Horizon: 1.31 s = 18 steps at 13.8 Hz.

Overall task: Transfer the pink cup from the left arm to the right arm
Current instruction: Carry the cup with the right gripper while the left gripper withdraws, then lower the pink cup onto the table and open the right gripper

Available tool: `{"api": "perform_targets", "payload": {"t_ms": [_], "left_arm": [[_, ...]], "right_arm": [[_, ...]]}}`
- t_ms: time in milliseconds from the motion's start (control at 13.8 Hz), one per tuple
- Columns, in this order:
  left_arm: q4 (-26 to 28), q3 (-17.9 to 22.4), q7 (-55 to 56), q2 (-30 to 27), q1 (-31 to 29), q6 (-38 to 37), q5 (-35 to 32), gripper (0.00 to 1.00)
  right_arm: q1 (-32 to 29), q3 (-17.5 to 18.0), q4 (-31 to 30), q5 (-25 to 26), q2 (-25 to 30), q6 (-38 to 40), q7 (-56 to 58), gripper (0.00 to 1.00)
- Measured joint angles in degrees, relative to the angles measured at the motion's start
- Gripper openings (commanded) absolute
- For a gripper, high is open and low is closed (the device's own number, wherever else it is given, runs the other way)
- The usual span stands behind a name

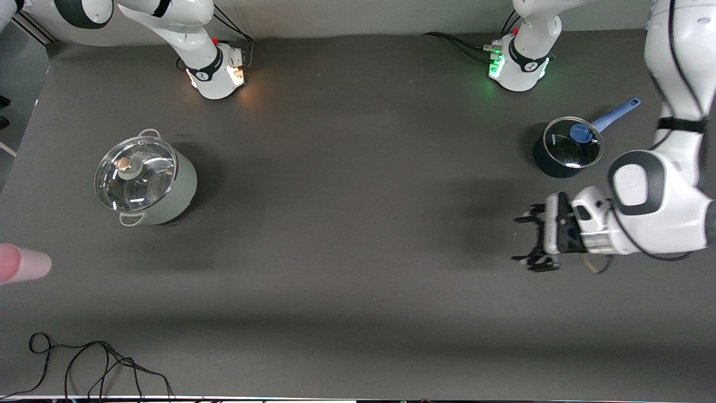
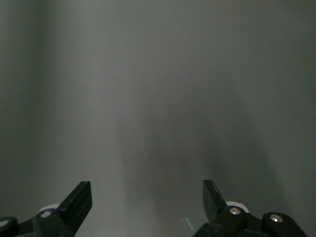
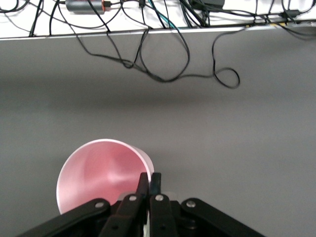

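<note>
The pink cup (image 3: 98,173) is held by its rim in my right gripper (image 3: 149,180), which is shut on it with one finger inside and one outside. In the front view the cup (image 1: 22,264) shows only at the edge, over the right arm's end of the table, and the right gripper itself is out of that view. My left gripper (image 1: 528,240) is open and empty, well above the table at the left arm's end. In the left wrist view its fingers (image 2: 81,202) stand wide apart over bare table.
A grey-green pot with a glass lid (image 1: 145,179) stands toward the right arm's end. A dark blue saucepan with a glass lid and blue handle (image 1: 568,146) stands beside the left arm. Black cable (image 1: 95,364) lies near the front edge; it also shows in the right wrist view (image 3: 163,59).
</note>
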<state>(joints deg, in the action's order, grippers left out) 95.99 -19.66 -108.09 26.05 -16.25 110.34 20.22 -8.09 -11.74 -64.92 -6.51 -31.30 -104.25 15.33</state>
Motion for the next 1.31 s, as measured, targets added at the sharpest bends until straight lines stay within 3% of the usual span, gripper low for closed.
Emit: {"api": "perform_targets", "payload": {"t_ms": [290, 580, 871, 1088, 1306], "left_arm": [[-2.8, 4.0, 7.2, -4.1, -0.2, -9.1, -15.5, 1.00], [-11.7, 4.5, 22.0, -5.7, -0.2, -16.9, -26.3, 1.00], [-17.3, 5.9, 44.3, -5.8, -0.2, -18.6, -27.7, 1.00], [-18.7, 5.9, 66.3, -5.8, -0.1, -18.6, -27.5, 1.00], [-19.0, 5.9, 84.8, -5.8, -0.1, -21.0, -23.9, 1.00]], "right_arm": [[1.4, 1.4, -12.6, -0.5, -1.6, -14.4, 4.5, 0.00], [2.9, 2.0, -17.5, -2.0, -4.6, -20.8, 5.9, 0.00], [3.4, 2.3, -18.7, -2.5, -7.6, -26.2, 7.0, 0.00], [4.0, 2.4, -22.5, -2.5, -9.3, -34.8, 7.0, 0.00], [4.5, 2.4, -24.0, -2.5, -9.8, -36.7, 7.0, 0.00]]}}
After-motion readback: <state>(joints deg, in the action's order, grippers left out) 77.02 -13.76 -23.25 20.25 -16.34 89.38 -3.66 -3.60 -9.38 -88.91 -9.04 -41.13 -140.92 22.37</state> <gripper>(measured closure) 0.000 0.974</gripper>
